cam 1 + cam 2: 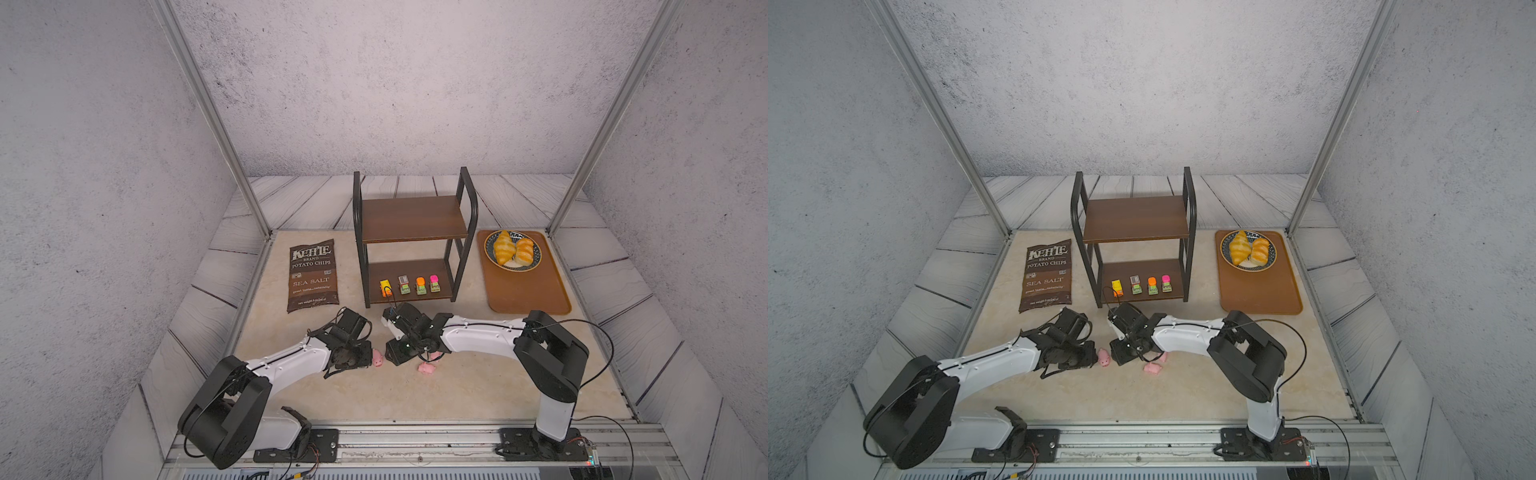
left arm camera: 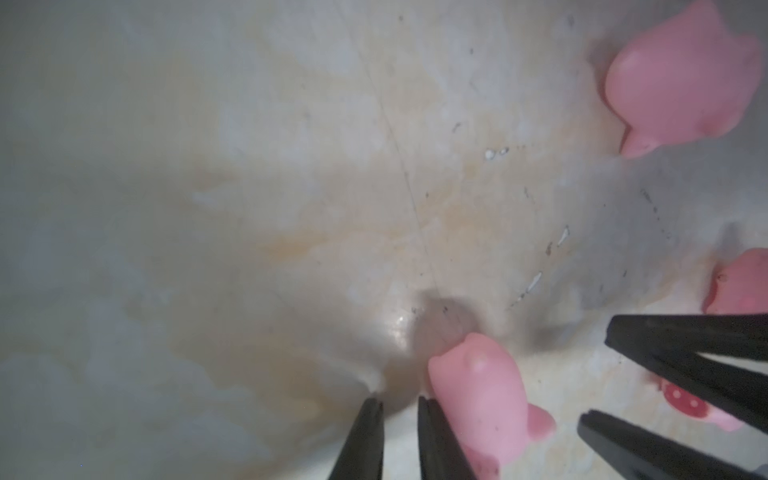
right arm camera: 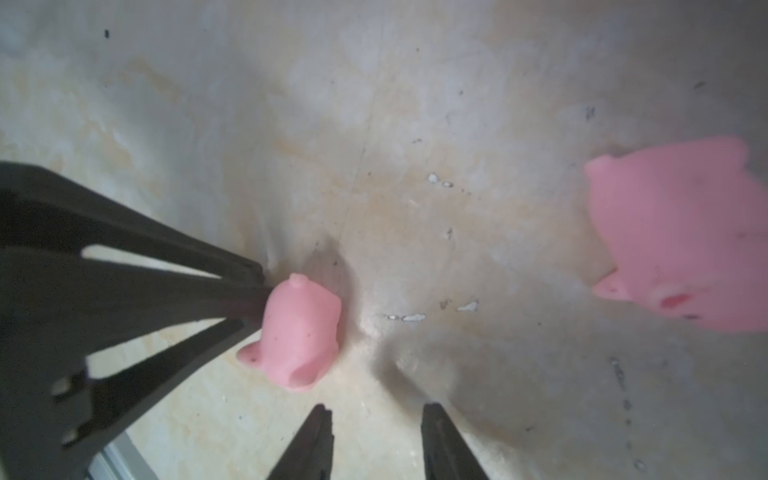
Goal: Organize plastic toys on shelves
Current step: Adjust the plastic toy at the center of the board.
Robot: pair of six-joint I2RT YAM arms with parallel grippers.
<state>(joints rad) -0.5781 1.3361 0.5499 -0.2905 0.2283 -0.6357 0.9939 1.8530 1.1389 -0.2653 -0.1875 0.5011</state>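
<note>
The left hand (image 2: 399, 405) stands narrowly apart and the right hand (image 3: 378, 415) wider; both are empty. The pig (image 2: 478, 395) lies on the bench (image 2: 208, 166) outside the left fingers (image 2: 438, 444): closing now would likely miss or flick it.

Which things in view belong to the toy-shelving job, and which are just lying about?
Job: shelves; yellow-topped truck, grey-topped truck, orange-topped truck, pink-topped truck, all on the lower board; leftmost pig, front pig, half-hidden pig, on the table.
Lying about: chip bag; brown tray; plate; croissants.

Both end effectors (image 2: 399, 400) (image 3: 376, 408) low, jaws parted
</note>
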